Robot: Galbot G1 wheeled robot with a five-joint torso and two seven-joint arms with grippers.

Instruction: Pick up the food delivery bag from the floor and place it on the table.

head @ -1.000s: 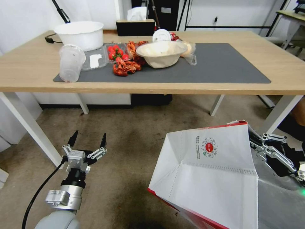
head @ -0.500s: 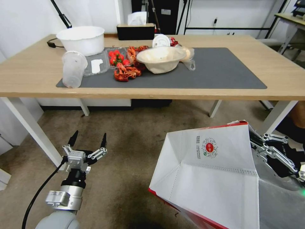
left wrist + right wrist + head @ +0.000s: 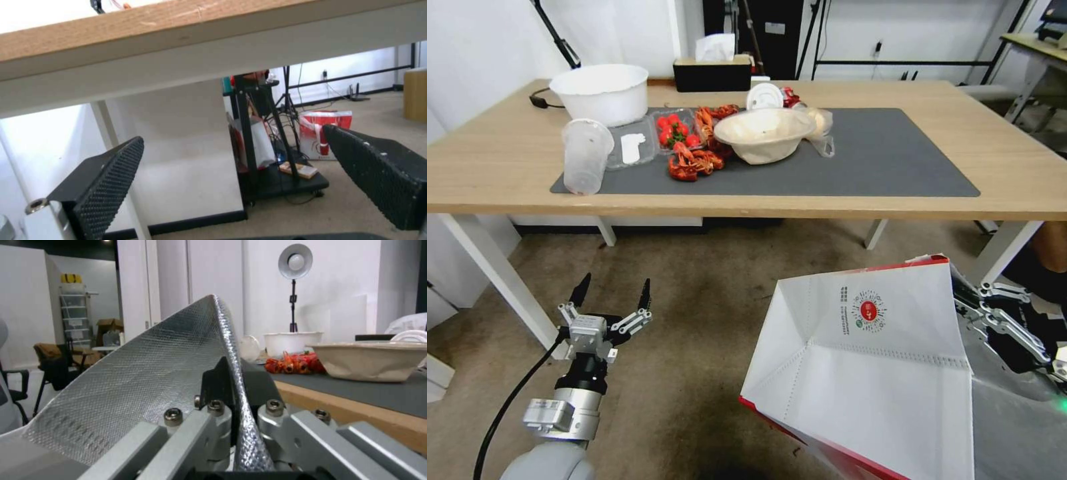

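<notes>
Head view: you see the food delivery bag (image 3: 874, 373) lifted off the floor (image 3: 707, 313), hanging tilted in front of the table (image 3: 1014, 193) and below its near edge, toward the right end. The right gripper (image 3: 960, 300) sits at the bag's right wall; this view leaves its closure on the wall unclear. The left gripper (image 3: 612, 299) hangs low over the carpet near the table's left front leg, fingers spread wide and holding nothing. On the tabletop, the grey mat (image 3: 894, 160) is bare at its right half, while a paper bowl (image 3: 764, 133) sits near its middle, a clear cup at its left end and a white tub (image 3: 602, 92) behind the mat. Left wrist view: the left gripper (image 3: 231, 176) shows both pads well apart, pointing under the table's edge. Right wrist view: the right gripper (image 3: 231, 390) is pinched onto the bag's foil-lined wall (image 3: 146, 380), with the table's edge just beside it. Judged step: carrying, lift done, placing not yet done; your next move calls for raising the bag clear above the near edge, then lowering it on the mat's right half. Against the earlier frames, the table sits lower in the head view while bag and grippers keep their places, which points to camera motion.
</notes>
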